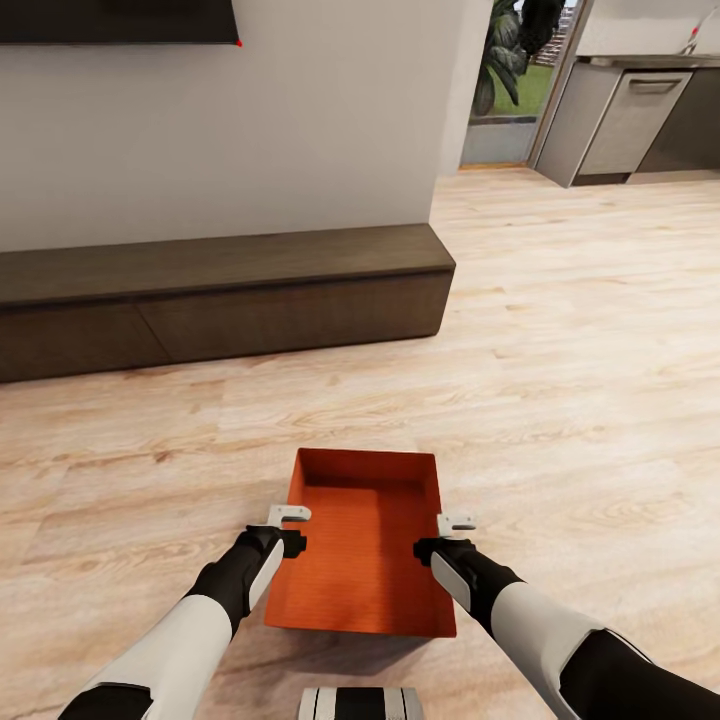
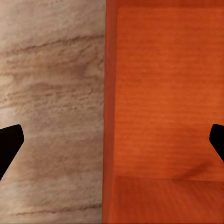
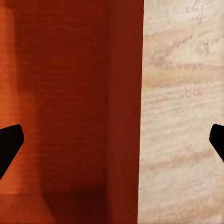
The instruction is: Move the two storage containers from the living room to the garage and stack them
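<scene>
One orange-red storage container (image 1: pixel 365 545) sits on the light wood-plank floor of the living room, right in front of me, lidless and empty. My left gripper (image 1: pixel 290 528) is at its left long wall and my right gripper (image 1: pixel 452 535) at its right long wall. In the left wrist view the left gripper (image 2: pixel 114 140) is open, its black fingertips (image 2: pixel 9 142) spread wide to either side of the container wall (image 2: pixel 109 116). Likewise the right gripper (image 3: pixel 114 140) is open, straddling the other wall (image 3: pixel 123 116). Neither touches the plastic.
A long dark wood bench (image 1: pixel 220 295) runs along the cream wall ahead, with the lower edge of a black TV (image 1: pixel 120 25) above it. Open plank floor stretches right toward grey kitchen cabinets (image 1: pixel 630 115) and a plant (image 1: pixel 510 50) by a doorway.
</scene>
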Available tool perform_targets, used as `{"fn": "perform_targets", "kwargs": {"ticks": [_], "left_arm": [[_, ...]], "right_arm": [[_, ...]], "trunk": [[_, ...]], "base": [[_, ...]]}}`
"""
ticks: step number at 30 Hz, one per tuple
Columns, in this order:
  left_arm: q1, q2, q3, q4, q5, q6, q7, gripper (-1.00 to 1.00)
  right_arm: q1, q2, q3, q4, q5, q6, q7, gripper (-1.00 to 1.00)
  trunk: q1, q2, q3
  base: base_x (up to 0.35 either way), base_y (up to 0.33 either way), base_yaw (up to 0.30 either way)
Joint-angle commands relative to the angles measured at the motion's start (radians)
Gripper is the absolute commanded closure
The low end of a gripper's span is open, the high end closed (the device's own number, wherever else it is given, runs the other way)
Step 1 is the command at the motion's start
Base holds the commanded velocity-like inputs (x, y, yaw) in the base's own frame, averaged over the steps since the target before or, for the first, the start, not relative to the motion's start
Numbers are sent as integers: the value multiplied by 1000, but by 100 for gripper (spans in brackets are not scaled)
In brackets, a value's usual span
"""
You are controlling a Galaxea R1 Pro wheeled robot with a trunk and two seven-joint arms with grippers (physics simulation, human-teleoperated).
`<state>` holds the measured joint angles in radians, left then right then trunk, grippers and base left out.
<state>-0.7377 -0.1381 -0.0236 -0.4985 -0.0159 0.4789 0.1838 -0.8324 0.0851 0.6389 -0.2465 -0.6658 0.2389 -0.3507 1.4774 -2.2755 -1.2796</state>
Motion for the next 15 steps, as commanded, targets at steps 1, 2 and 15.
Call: {"fn": "perform_targets", "kwargs": {"ticks": [1,2,15], "left_arm": [[0,0,-3,-2,-1,6,3,-100],[0,0,-3,-2,-1,6,3,-100],[0,0,-3,-2,-1,6,3,-100]], "right_arm": [[-1,-1,8,-2,-6,5,-7,-100],[-1,-1,8,-2,-6,6,-7,-100],[-1,-1,8,-2,-6,5,-6,-100]], "trunk": [[4,-8,-4],[8,-15,-7],[27,-50,-23]], "base": [[0,0,0],[0,0,0],[0,0,0]]}}
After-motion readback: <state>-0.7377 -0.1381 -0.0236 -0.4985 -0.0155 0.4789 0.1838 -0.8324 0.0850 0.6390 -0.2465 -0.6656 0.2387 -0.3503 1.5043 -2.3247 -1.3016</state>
